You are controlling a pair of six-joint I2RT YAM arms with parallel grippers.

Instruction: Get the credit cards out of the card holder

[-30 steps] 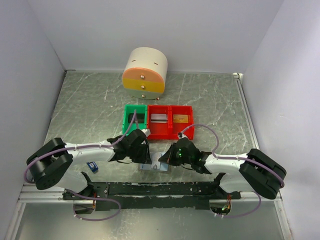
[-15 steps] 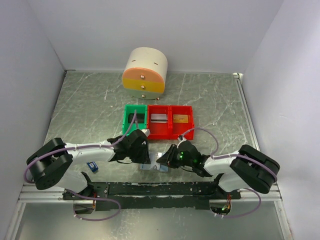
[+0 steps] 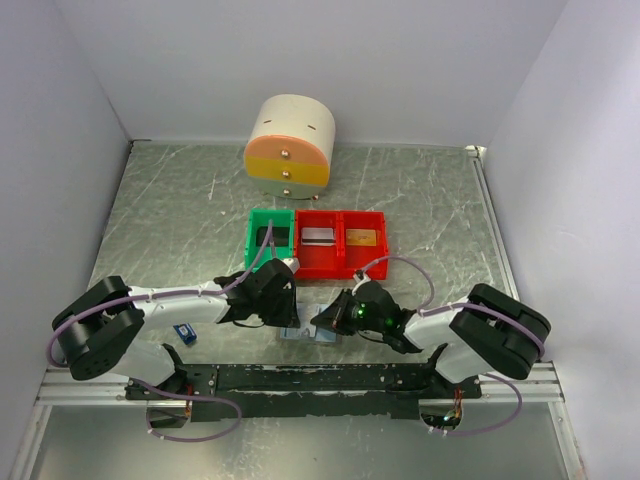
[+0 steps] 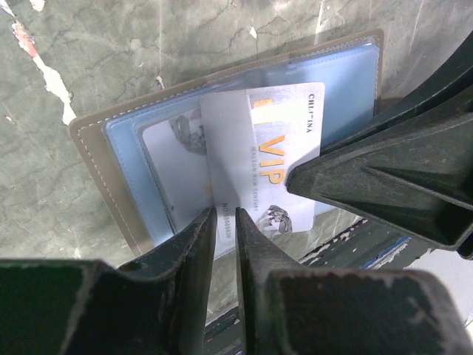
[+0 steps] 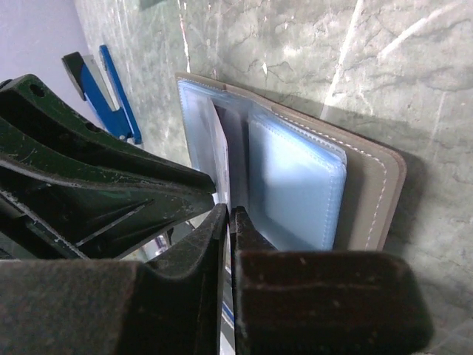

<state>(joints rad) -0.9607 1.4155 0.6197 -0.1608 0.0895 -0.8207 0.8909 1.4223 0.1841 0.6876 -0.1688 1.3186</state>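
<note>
Grey tabletop [image 3: 430, 200] bears card holder [image 4: 100, 144]; right gripper [image 5: 227, 211] pinches credit card [image 4: 251, 155].

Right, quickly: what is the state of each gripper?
Left gripper: jaws a slit apart at the card holder; grip cannot be told.
Right gripper: closed on a credit card.

Light: bright and even, falling from overhead; the white walls [image 3: 300, 50] look washed pale.
Shadows: soft and short on the table [image 3: 180, 200], under the arms at its near edge.
Glare: a pale sheen on the silver VIP card [image 4: 273, 148] and the card holder [image 4: 92, 148] pockets.
Focus: the holder is sharp; the left fingers [image 4: 177, 296] and right fingers [image 5: 318, 303] loom dark and blurred.
</note>
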